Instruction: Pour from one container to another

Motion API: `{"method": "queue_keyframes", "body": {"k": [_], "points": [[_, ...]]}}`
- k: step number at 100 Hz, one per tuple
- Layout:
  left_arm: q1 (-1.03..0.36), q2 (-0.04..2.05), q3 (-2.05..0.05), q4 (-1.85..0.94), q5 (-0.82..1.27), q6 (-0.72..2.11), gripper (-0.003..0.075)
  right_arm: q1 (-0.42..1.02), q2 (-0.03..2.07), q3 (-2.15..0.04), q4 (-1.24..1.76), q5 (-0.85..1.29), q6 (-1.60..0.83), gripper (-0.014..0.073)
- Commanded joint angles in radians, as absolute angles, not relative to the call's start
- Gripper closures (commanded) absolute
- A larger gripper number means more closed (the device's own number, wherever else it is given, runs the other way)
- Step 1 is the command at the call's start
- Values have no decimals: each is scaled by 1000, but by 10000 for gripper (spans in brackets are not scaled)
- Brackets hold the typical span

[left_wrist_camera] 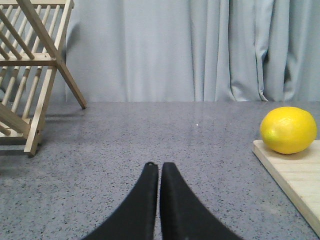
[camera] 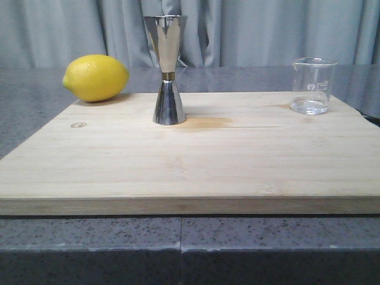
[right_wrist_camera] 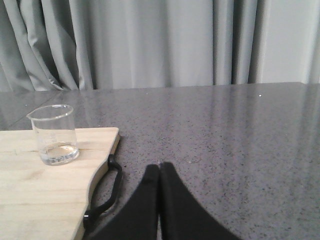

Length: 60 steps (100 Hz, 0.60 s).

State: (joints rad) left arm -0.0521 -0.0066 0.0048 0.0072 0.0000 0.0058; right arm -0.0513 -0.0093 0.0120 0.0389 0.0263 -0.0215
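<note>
Down low over the grey counter, both claws are clenched with nothing between the fingers: the left gripper (left_wrist_camera: 159,166) off the board's left side, the right gripper (right_wrist_camera: 160,167) off its right side. One wooden board (camera: 178,172) carries three things: one glass beaker (camera: 313,85), one steel jigger (camera: 167,70), one lemon (camera: 95,78). The beaker stands upright at the back right corner, clear, with a pouring lip, faint markings and a little clear liquid. The jigger stands upright mid-back, hourglass-shaped, gold-banded at the waist. The lemon sits at the back left corner. A wooden rack (left_wrist_camera: 30,75) stands well left; a black strap (right_wrist_camera: 107,192) hangs off the board's right edge.
</note>
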Motion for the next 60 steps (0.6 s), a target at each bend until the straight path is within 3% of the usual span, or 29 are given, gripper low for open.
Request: {"method": "queue_keyframes", "body": {"k": [1, 60], "points": [[-61, -27, 32, 0, -85, 0, 739, -57, -30, 21, 10, -25, -19, 666], [-61, -27, 32, 0, -85, 0, 739, -57, -30, 21, -23, -52, 73, 666]]}}
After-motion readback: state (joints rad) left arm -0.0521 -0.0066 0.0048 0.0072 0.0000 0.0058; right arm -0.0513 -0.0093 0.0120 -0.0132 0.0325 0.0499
